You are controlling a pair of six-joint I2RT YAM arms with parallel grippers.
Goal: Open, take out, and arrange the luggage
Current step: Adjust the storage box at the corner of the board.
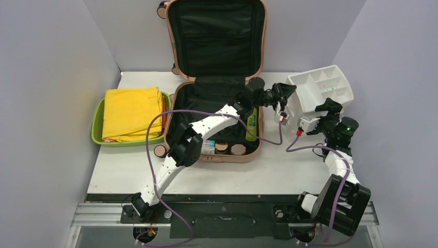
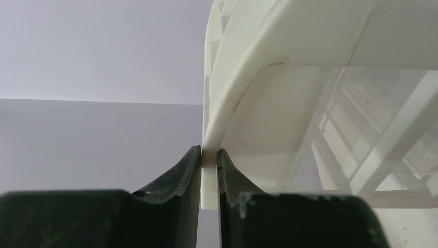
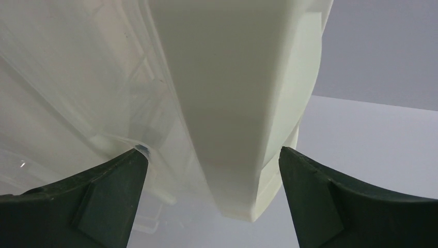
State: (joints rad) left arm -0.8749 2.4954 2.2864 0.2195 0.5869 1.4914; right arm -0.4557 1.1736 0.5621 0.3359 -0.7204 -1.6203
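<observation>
Bench point(image 1: 268, 175): white, carrying everything listed; both arm bases are sitting at its near edge.

Suitcase point(image 1: 214, 41): salmon-pink, lying open at mid-bench. Its lower shell is resting flat, and its black-lined lid is standing upright against the back wall. One wheel point(image 1: 161, 151) is showing at the near left corner.

Suitcase contents: two round jars point(image 1: 230, 149) are sitting along the near wall, and a green bottle point(image 1: 251, 126) is lying by the right wall.

Tub point(image 1: 96, 124): green, sitting just left of the suitcase and holding a folded yellow cloth point(image 1: 131, 111).

Left fingers point(image 1: 287, 94): reaching across the open shell and clamping together on the thin left rim of the organizer point(image 1: 323, 85). The left wrist view is showing the rim pinched between them.

Right fingers point(image 1: 326, 107): standing wide apart, straddling the organizer's near wall. Whether either finger is touching it cannot be told.

Organizer: white, with compartments, sitting tilted to the right of the suitcase, toward the far right of the bench.
</observation>
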